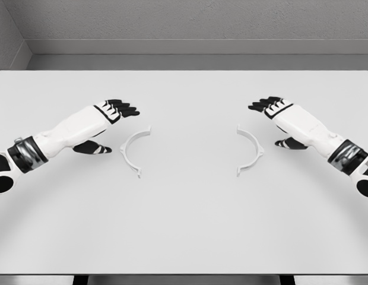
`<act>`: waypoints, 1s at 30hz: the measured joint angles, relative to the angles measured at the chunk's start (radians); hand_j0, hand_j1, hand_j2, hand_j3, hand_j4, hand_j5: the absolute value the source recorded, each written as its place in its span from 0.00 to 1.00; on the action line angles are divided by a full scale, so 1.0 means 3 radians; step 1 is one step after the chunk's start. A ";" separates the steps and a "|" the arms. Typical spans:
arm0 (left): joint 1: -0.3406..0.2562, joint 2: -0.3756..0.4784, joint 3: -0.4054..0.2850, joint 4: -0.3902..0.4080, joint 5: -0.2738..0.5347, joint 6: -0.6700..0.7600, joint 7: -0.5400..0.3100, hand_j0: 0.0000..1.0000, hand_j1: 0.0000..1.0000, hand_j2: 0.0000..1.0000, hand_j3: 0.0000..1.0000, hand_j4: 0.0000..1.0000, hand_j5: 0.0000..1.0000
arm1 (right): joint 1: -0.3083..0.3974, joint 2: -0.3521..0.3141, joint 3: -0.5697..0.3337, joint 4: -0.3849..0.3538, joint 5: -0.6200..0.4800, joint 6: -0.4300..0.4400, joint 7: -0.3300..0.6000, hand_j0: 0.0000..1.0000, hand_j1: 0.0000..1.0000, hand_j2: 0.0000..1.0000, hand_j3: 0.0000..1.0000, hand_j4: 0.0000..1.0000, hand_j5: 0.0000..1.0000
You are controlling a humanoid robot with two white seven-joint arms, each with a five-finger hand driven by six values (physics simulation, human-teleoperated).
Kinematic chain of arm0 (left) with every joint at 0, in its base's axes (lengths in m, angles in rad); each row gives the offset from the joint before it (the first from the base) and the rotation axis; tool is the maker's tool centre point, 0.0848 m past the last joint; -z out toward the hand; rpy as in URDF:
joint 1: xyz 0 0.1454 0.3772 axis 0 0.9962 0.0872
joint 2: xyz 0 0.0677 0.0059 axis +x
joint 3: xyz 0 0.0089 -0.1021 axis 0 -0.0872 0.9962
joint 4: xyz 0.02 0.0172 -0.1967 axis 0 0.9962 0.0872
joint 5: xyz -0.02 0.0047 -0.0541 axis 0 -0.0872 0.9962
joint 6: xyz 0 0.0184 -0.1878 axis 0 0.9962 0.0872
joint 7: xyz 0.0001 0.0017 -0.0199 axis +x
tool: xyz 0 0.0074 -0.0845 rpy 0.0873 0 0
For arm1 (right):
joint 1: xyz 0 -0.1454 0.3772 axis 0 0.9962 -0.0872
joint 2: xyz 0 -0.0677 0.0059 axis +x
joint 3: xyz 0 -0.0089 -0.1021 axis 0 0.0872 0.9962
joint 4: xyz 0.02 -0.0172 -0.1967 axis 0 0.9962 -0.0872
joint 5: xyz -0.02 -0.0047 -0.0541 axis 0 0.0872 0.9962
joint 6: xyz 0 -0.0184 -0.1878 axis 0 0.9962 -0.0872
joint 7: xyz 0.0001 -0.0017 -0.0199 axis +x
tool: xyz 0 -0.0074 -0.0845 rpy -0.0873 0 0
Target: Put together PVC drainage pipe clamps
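A: Mid-table, well apart: left clamp half, right clamp half, open sides facing each other.

B: Probably thin, light, stiff, slippery. Pinch mid-arc, by the outer tab.

A: Left hand, right hand just outside them, fingers extended, holding nothing.

White arms, black-and-grey wrist bands, black-fingered left hand and right hand

Two clamp halves apart on table
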 measured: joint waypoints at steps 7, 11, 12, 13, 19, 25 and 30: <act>-0.0010 -0.0010 -0.0012 0.0082 -0.0008 0.0000 0.0000 1.00 1.00 1.00 1.00 1.00 1.00 | 0.0000 -0.0006 0.0020 -0.0007 0.0006 -0.0010 0.0105 1.00 1.00 1.00 1.00 1.00 1.00; -0.0046 -0.0086 -0.0015 0.0251 -0.0008 0.0000 0.0000 1.00 1.00 1.00 1.00 1.00 1.00 | -0.0020 -0.0005 0.0052 -0.0015 0.0004 -0.0012 0.0128 1.00 1.00 1.00 1.00 1.00 1.00; -0.0051 -0.0114 -0.0014 0.0290 -0.0009 0.0000 0.0000 1.00 1.00 1.00 1.00 1.00 1.00 | -0.0020 -0.0005 0.0057 -0.0020 0.0004 -0.0012 0.0136 1.00 1.00 1.00 1.00 1.00 1.00; -0.0056 -0.0138 -0.0013 0.0324 -0.0009 0.0000 0.0000 1.00 1.00 1.00 1.00 1.00 1.00 | -0.0020 -0.0005 0.0061 -0.0024 0.0004 -0.0014 0.0142 1.00 1.00 1.00 1.00 1.00 1.00; -0.0092 -0.0254 -0.0010 0.0465 -0.0010 0.0000 0.0000 1.00 1.00 1.00 1.00 1.00 1.00 | -0.0010 -0.0004 0.0097 -0.0084 -0.0001 -0.0022 0.0157 1.00 1.00 1.00 1.00 1.00 1.00; -0.0097 -0.0318 -0.0013 0.0504 -0.0010 0.0000 0.0000 1.00 1.00 1.00 1.00 1.00 1.00 | -0.0015 -0.0004 0.0144 -0.0108 -0.0003 -0.0023 0.0161 1.00 1.00 1.00 1.00 1.00 1.00; -0.0097 -0.0352 -0.0014 0.0521 -0.0010 0.0000 0.0000 1.00 1.00 1.00 1.00 1.00 1.00 | -0.0015 -0.0001 0.0163 -0.0108 -0.0002 -0.0023 0.0162 1.00 1.00 1.00 1.00 1.00 1.00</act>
